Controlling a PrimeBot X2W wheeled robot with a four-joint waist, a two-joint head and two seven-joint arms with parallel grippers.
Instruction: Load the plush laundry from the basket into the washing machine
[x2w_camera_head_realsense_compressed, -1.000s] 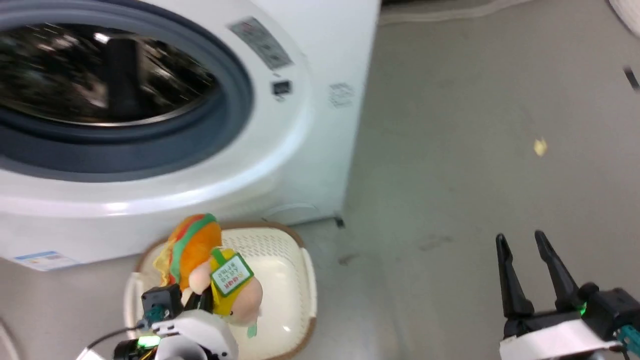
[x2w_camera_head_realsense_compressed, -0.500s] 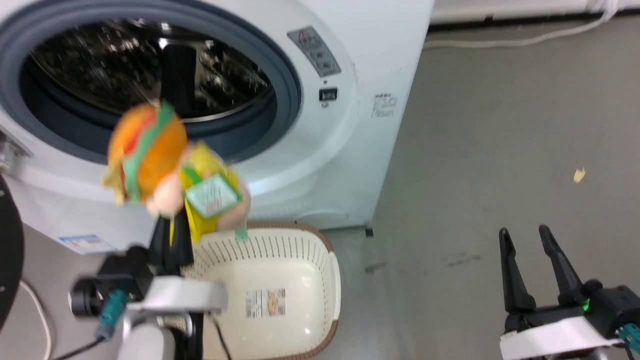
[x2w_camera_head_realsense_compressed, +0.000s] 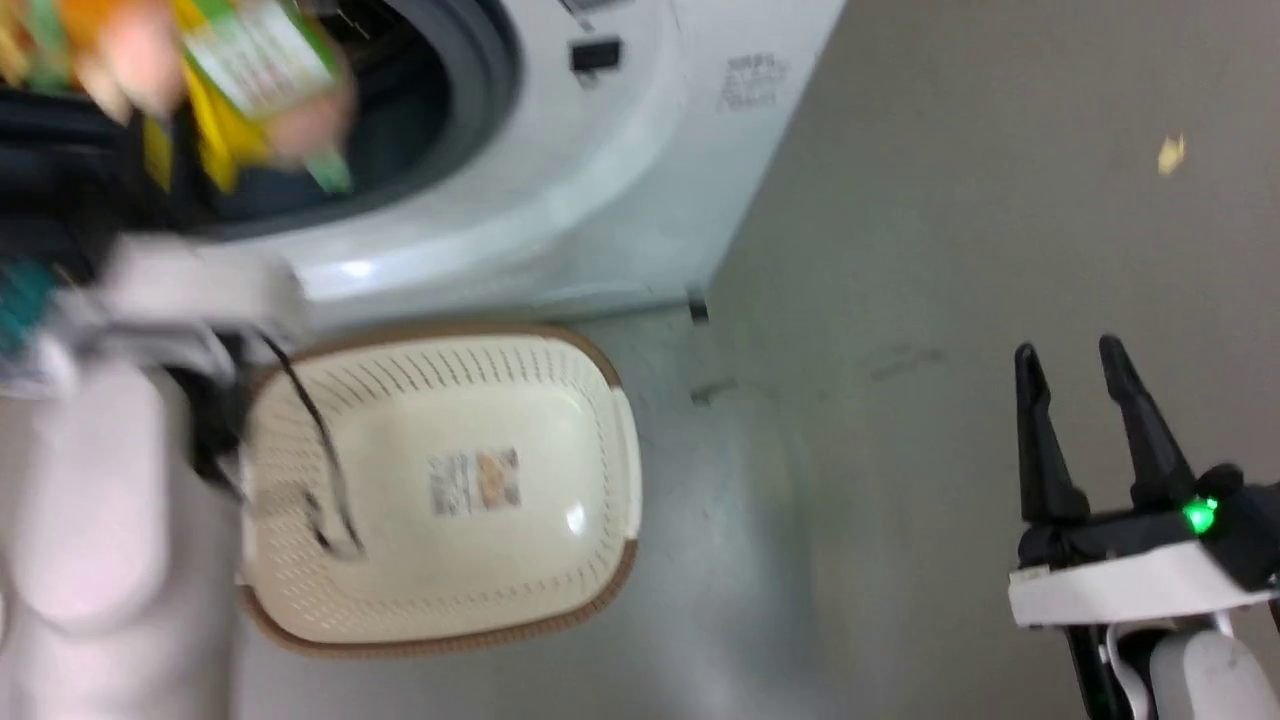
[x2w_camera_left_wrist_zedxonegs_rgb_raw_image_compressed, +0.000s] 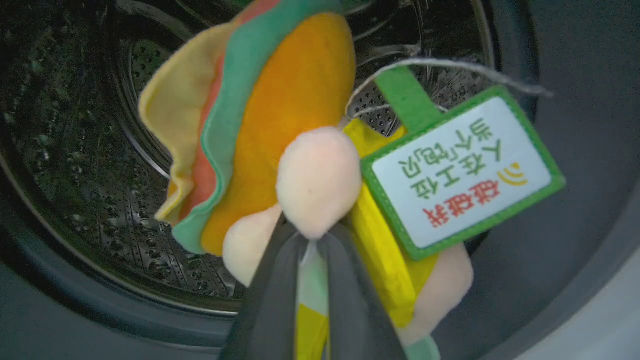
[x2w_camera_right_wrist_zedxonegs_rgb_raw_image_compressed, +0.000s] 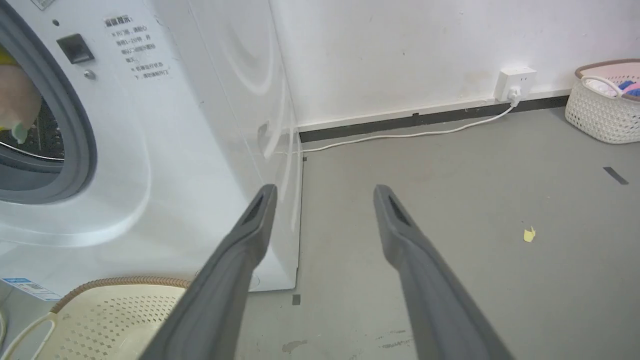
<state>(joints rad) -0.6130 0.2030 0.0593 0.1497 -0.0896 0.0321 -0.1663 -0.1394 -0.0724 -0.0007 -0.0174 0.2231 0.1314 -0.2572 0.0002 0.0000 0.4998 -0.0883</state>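
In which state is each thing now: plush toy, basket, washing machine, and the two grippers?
plush laundry: gripped, held before the open porthole
basket: upright on the floor, no laundry inside
washing machine: porthole open, drum visible
left gripper: shut on the plush laundry
right gripper: open, holding nothing

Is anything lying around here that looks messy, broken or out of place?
Only one small thing: a yellow scrap lies loose on the grey floor, well off from the washing machine, like dropped litter. Nothing looks spilled or damaged.
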